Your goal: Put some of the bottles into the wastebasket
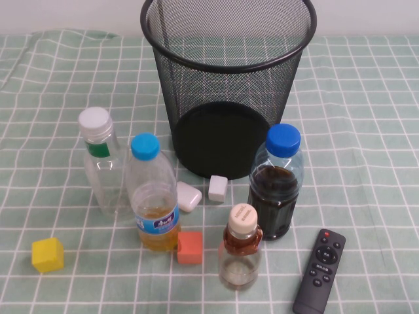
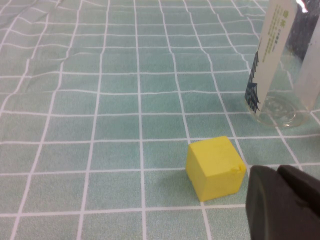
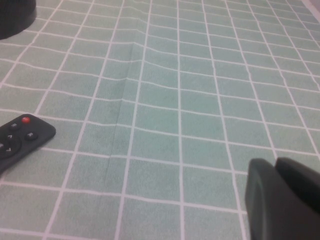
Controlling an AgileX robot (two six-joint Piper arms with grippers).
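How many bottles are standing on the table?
4, all upright in front of the wastebasket: white-capped bottle at left, yellow-liquid bottle beside it, dark-liquid bottle at right, small beige-capped bottle nearest the camera. None seems hidden.

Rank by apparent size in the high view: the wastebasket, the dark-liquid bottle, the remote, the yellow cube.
1. Wastebasket, by far the largest.
2. Dark-liquid bottle.
3. Remote, shorter and slimmer, though it lies nearer the camera.
4. Yellow cube, smallest.
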